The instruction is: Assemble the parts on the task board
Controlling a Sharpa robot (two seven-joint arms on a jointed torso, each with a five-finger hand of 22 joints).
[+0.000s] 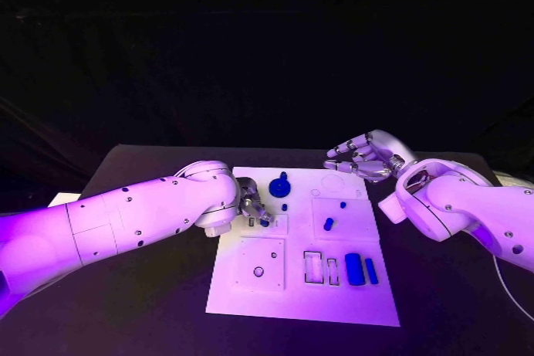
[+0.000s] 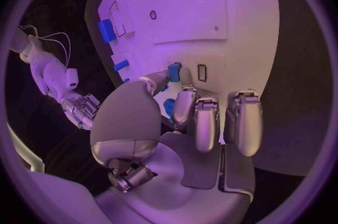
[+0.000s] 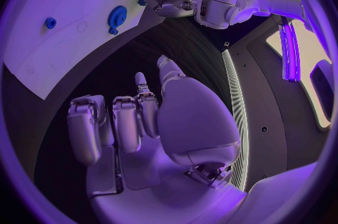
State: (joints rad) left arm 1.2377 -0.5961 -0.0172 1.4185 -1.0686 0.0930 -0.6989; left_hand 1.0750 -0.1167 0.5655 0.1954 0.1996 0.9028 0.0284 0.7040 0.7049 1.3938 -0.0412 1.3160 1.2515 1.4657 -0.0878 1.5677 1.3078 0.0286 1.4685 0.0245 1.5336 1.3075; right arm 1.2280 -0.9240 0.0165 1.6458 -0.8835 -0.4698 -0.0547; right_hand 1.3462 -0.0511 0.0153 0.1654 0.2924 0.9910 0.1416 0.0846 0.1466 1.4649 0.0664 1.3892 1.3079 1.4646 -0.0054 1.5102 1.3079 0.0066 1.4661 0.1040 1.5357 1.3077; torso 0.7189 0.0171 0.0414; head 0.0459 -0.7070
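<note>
Head view, left to right. Left hand point(image 1: 251, 204) lies low over the far-left part of the white board point(image 1: 256, 294), fingers pointing down onto it. Left wrist view: thumb and one fingertip point(image 2: 160, 79) are closed on a small blue peg point(image 2: 174, 72), held just above the board surface beside a small rectangular slot point(image 2: 202, 72); the other fingers point(image 2: 243, 120) hang straight, touching nothing. A second small blue piece point(image 2: 169, 106) sits under the palm, partly hidden; cannot tell whether the hand touches it.

Just past the left hand's fingertips, toward the board's middle: a blue gear point(image 1: 279, 187) flat on the board, a tiny blue stud point(image 1: 284, 207) near it. Further right, a short blue pin point(image 1: 329, 224) and a small blue dot point(image 1: 343, 205). Nearer the robot, well below the left hand, a round hole point(image 1: 258, 272), then two empty rectangular slots point(image 1: 312, 267), then a thick blue cylinder point(image 1: 354, 269) and a thinner blue bar point(image 1: 370, 271) side by side, near each other.

Right hand point(image 1: 365, 159) hovers off the board's far-right corner, above the black table point(image 1: 145, 294), well apart from every blue piece. Right wrist view: fingers point(image 3: 127, 122) loosely curled and spread, palm bare, grasping nothing, so it is released.
</note>
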